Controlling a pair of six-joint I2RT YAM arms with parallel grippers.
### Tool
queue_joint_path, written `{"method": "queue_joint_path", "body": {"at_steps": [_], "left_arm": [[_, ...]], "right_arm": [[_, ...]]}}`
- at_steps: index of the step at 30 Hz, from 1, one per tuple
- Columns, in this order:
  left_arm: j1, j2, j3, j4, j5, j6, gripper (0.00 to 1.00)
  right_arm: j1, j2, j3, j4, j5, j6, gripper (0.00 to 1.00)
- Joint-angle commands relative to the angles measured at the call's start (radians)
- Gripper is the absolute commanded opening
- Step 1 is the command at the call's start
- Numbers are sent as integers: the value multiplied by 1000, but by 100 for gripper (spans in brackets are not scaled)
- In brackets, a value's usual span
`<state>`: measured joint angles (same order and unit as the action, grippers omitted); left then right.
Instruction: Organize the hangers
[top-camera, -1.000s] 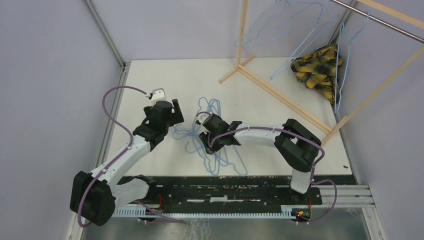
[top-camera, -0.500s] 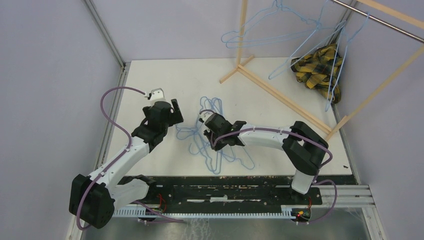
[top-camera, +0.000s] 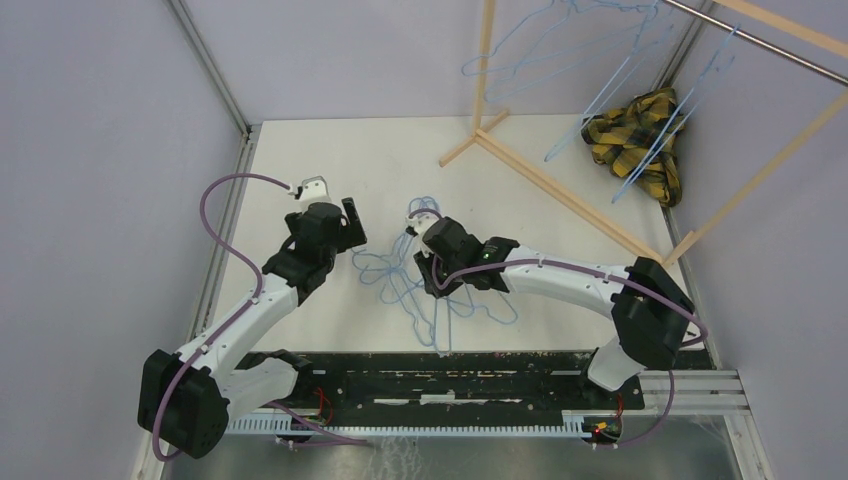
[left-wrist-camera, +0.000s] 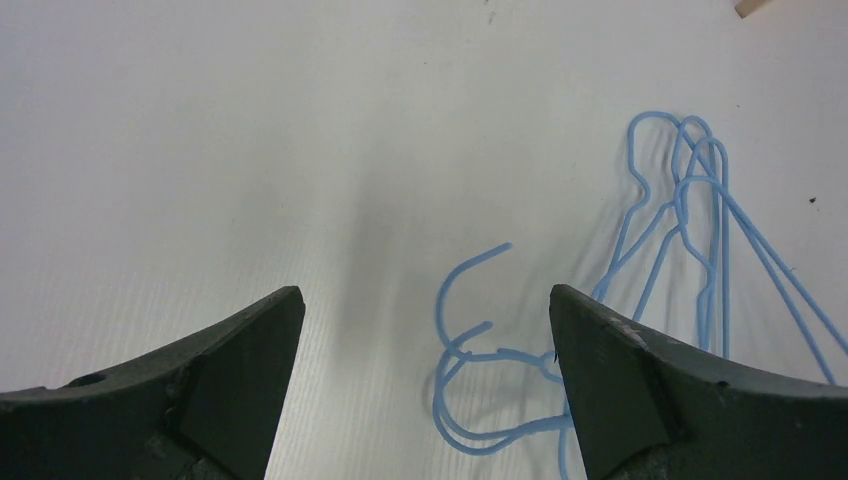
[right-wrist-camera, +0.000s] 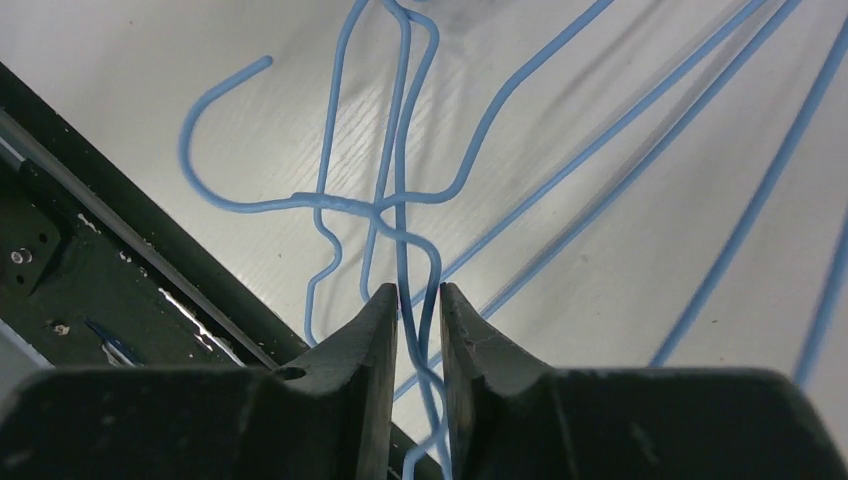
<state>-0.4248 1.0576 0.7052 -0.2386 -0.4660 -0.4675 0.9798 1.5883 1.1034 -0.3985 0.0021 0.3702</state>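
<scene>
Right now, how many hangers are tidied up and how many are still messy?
Done: a few hangers hang on the rail of the rack; I can't count them exactly. In hand: the right end effector pinches wires of the tangled pile on the table. Left: that whole pile, which is several hangers. The left end effector is open and empty.

a lab cell: plain lavender walls (top-camera: 100, 150) around a white table (top-camera: 380, 160).
</scene>
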Motion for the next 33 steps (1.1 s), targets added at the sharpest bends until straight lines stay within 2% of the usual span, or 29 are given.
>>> {"method": "queue_joint_path", "body": {"at_steps": [1,9,13,17,24,29,33], "left_arm": [[6,-28,0,22,-2,-43,99],[5,-24,-6,29,4,-49,99],[6,-28,-9,31,4,-49,99],[5,-28,-15,30,0,-46,99],[5,-21,-17,37,6,-45,99],[6,-22,-19,37,6,-46,99],[6,-22,-21,37,7,-47,99]], "right_arm": [[0,24,-33,37,-15,16,31],[0,128,-43,118,-25,42,33],[-1,172,-17,107,0,36,41],[0,197,-5,108,31,29,42],[0,215,-1,117,27,34,30],[-1,156,-19,112,58,25,22],[-1,104,-9,76,73,15,12]]}}
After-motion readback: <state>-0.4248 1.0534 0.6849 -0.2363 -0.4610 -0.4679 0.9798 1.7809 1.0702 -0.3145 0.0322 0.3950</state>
